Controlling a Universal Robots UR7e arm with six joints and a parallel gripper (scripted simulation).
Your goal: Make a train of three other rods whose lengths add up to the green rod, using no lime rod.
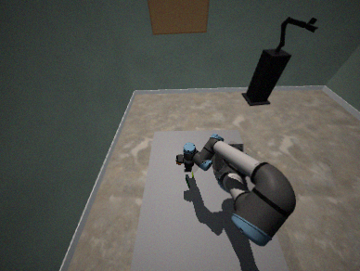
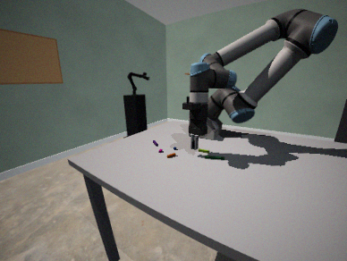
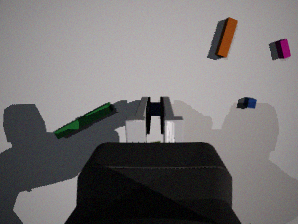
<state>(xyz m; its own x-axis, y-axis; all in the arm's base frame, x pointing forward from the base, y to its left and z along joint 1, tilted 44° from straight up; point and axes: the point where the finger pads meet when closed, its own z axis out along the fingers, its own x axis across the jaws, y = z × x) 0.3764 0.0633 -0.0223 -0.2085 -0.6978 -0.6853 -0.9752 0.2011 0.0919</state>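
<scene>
My gripper is open and empty, low over the table; it also shows in the exterior view. The green rod lies flat to the left of the fingers in the wrist view and also shows in the exterior view. The orange rod, the magenta rod and the small blue rod lie apart from each other to the right. A lime rod lies close beside the gripper.
A purple rod lies furthest toward the table's far left side. The table's near edge is well away from the rods. A black pedestal with a camera arm stands on the floor behind the table.
</scene>
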